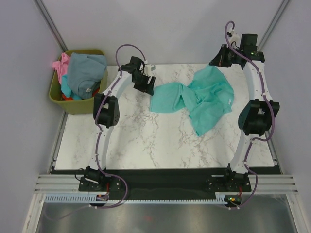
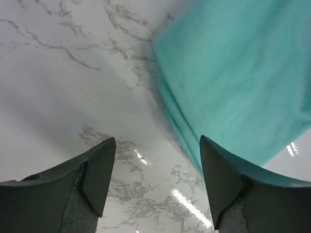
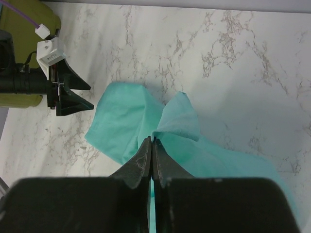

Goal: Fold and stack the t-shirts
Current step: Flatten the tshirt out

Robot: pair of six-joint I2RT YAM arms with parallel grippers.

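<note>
A teal t-shirt (image 1: 199,97) lies crumpled on the marble tabletop (image 1: 146,141), towards the back right. My right gripper (image 3: 152,139) is shut on a raised fold of this shirt near its far edge; in the top view it (image 1: 216,62) is at the back right corner. My left gripper (image 2: 158,141) is open and empty, just above the marble beside the shirt's left end (image 2: 233,77). It also shows in the top view (image 1: 148,87) and in the right wrist view (image 3: 91,96). A grey-blue t-shirt (image 1: 86,73), a pink t-shirt (image 1: 60,65) and a bit of red-orange cloth (image 1: 68,97) sit in the bin.
The olive-green bin (image 1: 82,106) stands on the table's back left corner, heaped with cloth. Grey walls close in at the back and sides. The arm bases sit on a rail at the near edge (image 1: 160,184).
</note>
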